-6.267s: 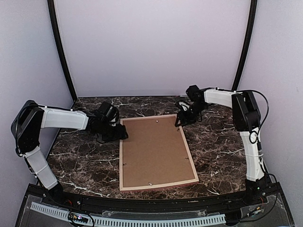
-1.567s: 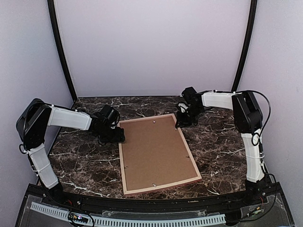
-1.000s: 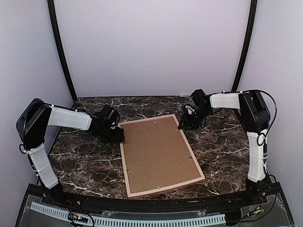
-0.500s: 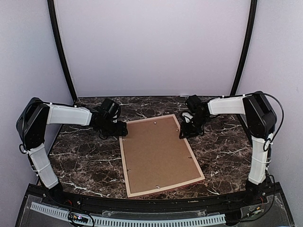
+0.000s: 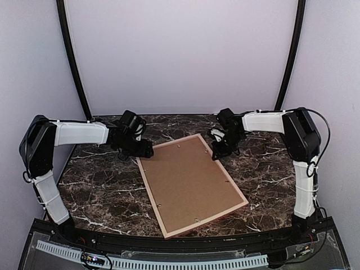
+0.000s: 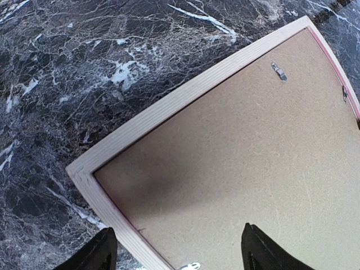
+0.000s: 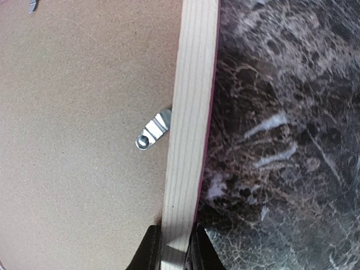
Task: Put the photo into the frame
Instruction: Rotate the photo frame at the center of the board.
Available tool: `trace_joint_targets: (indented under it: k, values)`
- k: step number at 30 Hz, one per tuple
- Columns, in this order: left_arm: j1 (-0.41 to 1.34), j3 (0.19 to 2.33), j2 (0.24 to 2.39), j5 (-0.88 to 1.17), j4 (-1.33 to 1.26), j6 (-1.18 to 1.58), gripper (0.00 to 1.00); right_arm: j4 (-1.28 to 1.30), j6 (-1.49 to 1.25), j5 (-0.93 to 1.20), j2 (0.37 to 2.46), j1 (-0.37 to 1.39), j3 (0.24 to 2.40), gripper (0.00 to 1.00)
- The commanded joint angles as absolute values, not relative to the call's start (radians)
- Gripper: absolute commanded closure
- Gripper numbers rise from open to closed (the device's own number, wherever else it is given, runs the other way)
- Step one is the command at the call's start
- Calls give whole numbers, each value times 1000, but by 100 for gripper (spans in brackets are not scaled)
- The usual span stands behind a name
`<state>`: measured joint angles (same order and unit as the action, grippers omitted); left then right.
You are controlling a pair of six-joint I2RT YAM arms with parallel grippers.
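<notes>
The frame [image 5: 207, 219] lies face down and askew on the marble table, tan wood back up, with a brown backing board [image 5: 191, 183] set in it. The photo is hidden. My left gripper [image 5: 143, 151] hovers open over the frame's far left corner [image 6: 84, 171], its fingers [image 6: 95, 256] astride that corner and the board [image 6: 242, 163], holding nothing. My right gripper [image 5: 216, 153] is shut on the frame's right moulding [image 7: 188, 112] near the far right corner, one jaw on each side of the wood strip, gripper [image 7: 173, 247] just below a metal turn clip [image 7: 153, 130].
Dark marble table [image 5: 95, 185] shows on both sides of the frame. Small metal clips [image 6: 278, 70] hold the board along the inner edges. Black uprights [image 5: 70, 56] and pale walls close in the back and sides.
The frame has turned counterclockwise, its near end swinging right. My right gripper has closed onto the right moulding. The left gripper shifted slightly toward the back, over the far left corner.
</notes>
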<state>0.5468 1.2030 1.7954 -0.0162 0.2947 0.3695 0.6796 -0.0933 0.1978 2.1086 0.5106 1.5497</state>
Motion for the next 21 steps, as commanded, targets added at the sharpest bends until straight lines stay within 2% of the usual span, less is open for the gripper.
trace_joint_targets:
  k: [1,7,15,21]
  values:
    - [541,1230,1781,-15,348,304,22,723,105,191,2204,515,1629,98]
    - [541,1277,1824,-20,374,253,22,843,240,225,2315,514,1818,95]
    - [510,1382,1951,-77,442,206,21,911,364,330,2393,503,1969,80]
    - [474,1434,2031,-22,450,181,21,934,375,367,2430,488,2043,69]
